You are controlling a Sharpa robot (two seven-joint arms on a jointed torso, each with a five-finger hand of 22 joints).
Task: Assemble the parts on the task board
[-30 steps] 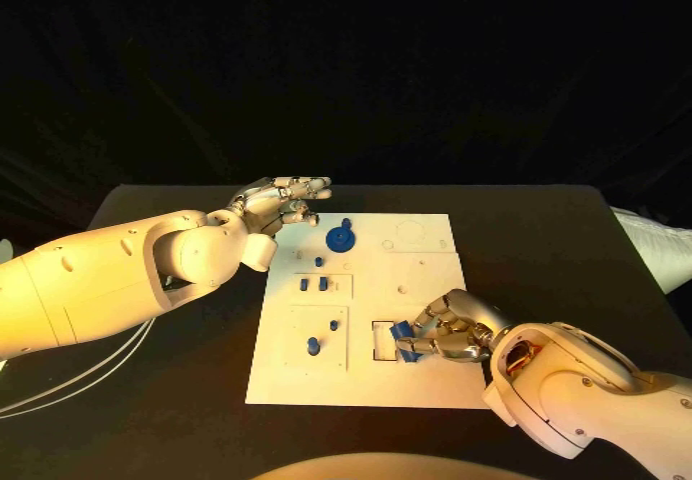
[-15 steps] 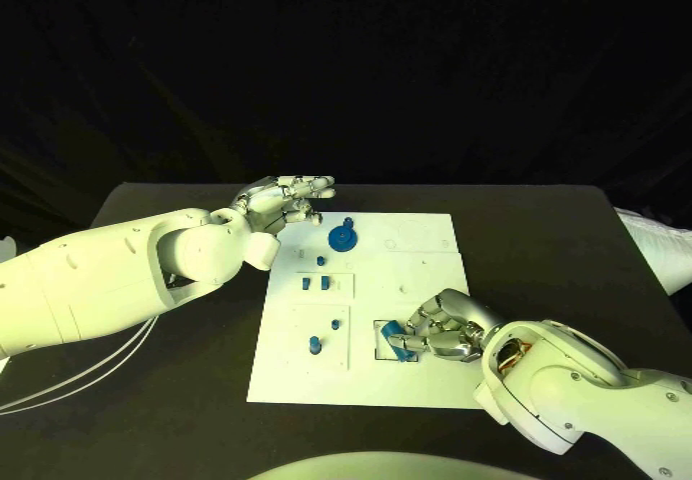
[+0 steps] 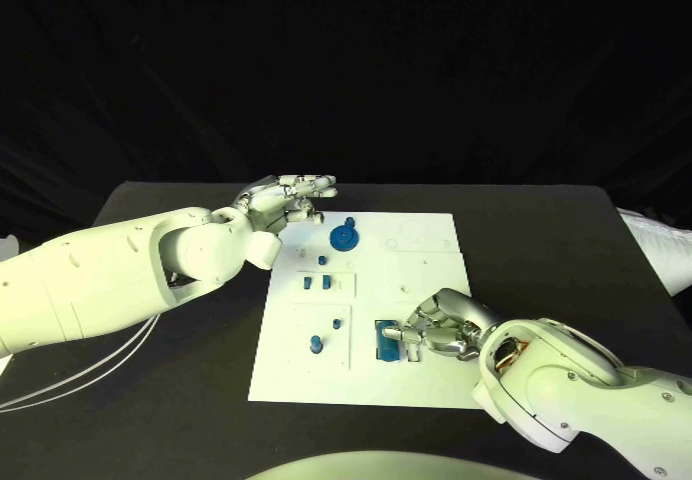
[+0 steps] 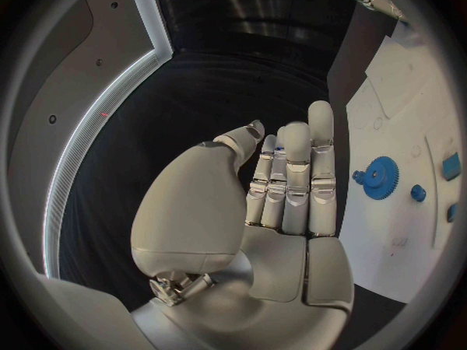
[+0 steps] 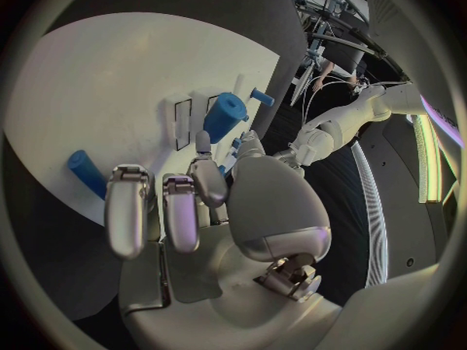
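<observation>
Board: where it lies mid-surface, I see the white task board flat on the black surface, long axis running away from me, with bare black margin on all four sides.
Left robot hand: my left robot hand hovers above the board's far left corner, fingers straight and close together, holding nothing; the left wrist view shows the flat palm with the board edge beside it.
Right robot hand: my right robot hand sits low over the board's near right part, fingers curled down beside a blue block; I cannot tell whether the fingertips actually touch or grip it.
Blue block: it is over the rectangular recess near the board's near edge; in the right wrist view a blue piece shows just past the fingers.
Gear: a blue gear sits on the far left part of the board, close to the left robot hand, apart from it.
Small parts: two small blue pegs stand in a left mid-board panel; two more blue pegs stand in the panel nearer me.
Open room: the board's far right area is white and uncovered, and wide black surface lies right of the board.
</observation>
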